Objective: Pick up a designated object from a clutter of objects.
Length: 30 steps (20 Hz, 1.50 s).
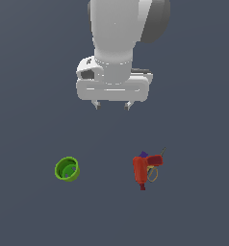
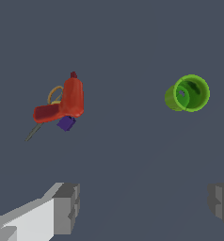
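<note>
High above the grey floor, your gripper [image 1: 112, 104] hangs with fingers spread and empty, red drill [image 1: 142, 169] lying below toward the exterior view's right, touching purple cube [image 1: 144, 154] and scissors [image 1: 155, 169], green cup [image 1: 67, 169] well apart.

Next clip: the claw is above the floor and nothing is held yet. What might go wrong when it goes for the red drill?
1. The purple cube and scissors lie right against the red drill, so the open claw may catch or scatter them.
2. The drill's chunky body with its angled handle may slip or twist between the fingers.
</note>
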Available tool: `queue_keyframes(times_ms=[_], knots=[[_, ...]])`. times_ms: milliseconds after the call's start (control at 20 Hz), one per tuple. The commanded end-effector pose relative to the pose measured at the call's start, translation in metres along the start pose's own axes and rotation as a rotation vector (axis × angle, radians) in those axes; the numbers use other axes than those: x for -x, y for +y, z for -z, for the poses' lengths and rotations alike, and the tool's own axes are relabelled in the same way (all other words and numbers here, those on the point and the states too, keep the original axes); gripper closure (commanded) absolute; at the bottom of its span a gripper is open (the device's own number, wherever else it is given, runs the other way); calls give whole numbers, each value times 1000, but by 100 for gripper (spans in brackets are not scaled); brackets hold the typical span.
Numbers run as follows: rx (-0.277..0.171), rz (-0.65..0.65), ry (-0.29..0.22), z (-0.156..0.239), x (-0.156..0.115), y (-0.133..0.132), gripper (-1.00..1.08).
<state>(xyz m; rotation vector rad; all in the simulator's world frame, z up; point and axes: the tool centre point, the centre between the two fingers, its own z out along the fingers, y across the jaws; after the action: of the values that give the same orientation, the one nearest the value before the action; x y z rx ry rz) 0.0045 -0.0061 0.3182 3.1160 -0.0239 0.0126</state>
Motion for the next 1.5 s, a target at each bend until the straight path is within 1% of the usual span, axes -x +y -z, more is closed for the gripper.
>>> queue_keyframes(times_ms=[0, 300, 550, 800, 1150, 1450], knots=[[0, 0, 0, 0, 0, 0, -100], [-11, 2, -7, 1, 4, -12, -100], [-12, -4, -8, 0, 3, -12, -100], [-17, -36, -17, -4, -1, -16, -100], [-31, -130, -42, -15, -12, -27, -100], [-43, -257, -78, -32, -25, -43, -100]])
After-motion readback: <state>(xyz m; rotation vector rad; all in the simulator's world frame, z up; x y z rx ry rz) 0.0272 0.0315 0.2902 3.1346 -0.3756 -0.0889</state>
